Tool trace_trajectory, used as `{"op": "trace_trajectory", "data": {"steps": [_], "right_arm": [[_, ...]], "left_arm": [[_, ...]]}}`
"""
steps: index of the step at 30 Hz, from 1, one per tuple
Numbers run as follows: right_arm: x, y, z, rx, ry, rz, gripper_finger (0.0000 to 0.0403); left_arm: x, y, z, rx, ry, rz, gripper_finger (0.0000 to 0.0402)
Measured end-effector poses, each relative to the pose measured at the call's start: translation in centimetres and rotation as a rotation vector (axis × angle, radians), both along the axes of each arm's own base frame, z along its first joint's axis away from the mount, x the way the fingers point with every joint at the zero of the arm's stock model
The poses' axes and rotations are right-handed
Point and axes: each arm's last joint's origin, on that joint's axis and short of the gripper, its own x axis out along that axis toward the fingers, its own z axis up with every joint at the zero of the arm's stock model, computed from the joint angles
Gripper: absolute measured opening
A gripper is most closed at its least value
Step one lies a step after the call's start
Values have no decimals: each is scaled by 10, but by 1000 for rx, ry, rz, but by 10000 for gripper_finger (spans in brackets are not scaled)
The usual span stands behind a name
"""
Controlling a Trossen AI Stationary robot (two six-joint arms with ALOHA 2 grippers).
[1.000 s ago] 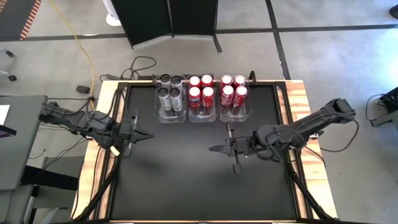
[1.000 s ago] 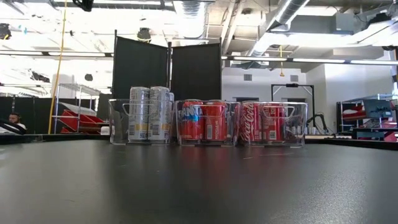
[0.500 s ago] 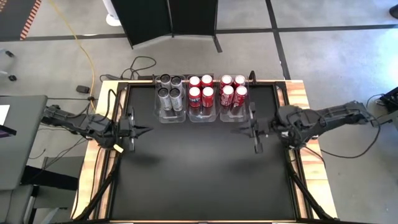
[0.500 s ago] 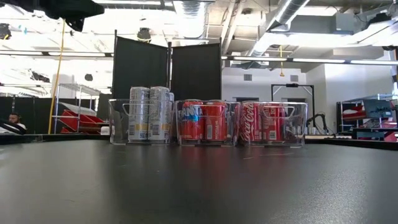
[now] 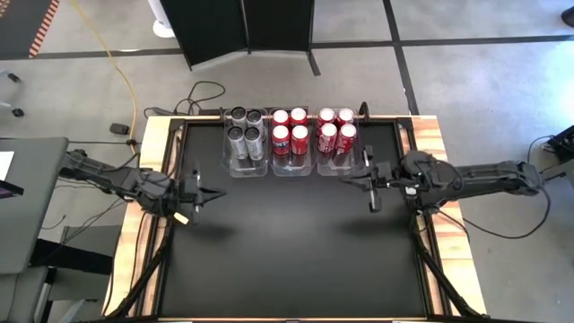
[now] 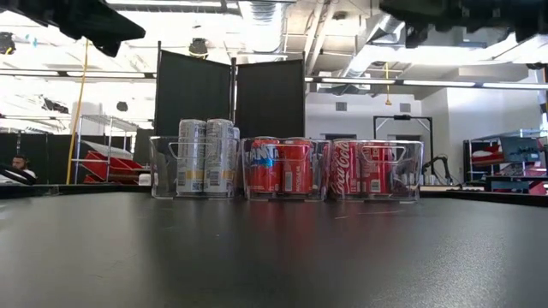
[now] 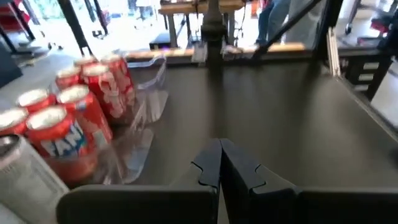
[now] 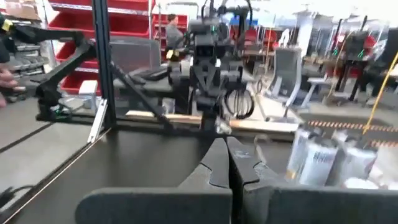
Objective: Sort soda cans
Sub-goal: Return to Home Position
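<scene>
The left gripper (image 5: 215,192) hovers above the left side of the black tabletop (image 5: 287,260). Its fingers (image 7: 208,169) are pressed together and hold nothing. The right gripper (image 5: 350,181) hangs above the right side, near the front of the right-hand bin, and its fingers (image 8: 217,163) are likewise pressed together and empty. Neither gripper touches a can or a bin. All the soda cans stand upright at the far edge of the tabletop, in three clear bins (image 5: 247,167) set close side by side. Four silver cans (image 5: 245,130) are in the left bin, four red cans (image 5: 290,130) in the middle bin, and four more red cans in the right bin. The tabletop lies open between the two grippers and all the way to the near edge. A wooden border (image 5: 437,152) runs along its left and right sides.
</scene>
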Motion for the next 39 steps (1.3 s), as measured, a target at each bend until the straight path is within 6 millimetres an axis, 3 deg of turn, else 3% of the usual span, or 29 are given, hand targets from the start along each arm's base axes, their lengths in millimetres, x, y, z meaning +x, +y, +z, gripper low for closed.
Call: {"op": "trace_trajectory", "data": {"steps": [8, 20, 27, 39], "right_arm": [[-7, 2, -25, 65, -147, 74, 0], [-12, -4, -56, 146, -77, 36, 0], [-13, -3, -54, 125, -108, 50, 0], [-12, -2, -55, 57, -102, 63, 0]], "left_arm": [[0, 2, -39, -63, 67, 40, 0], [1, 2, -72, -119, 30, 48, 0], [-1, 3, -81, -128, -36, 40, 0], [-9, 5, -77, -93, -67, 30, 0]]}}
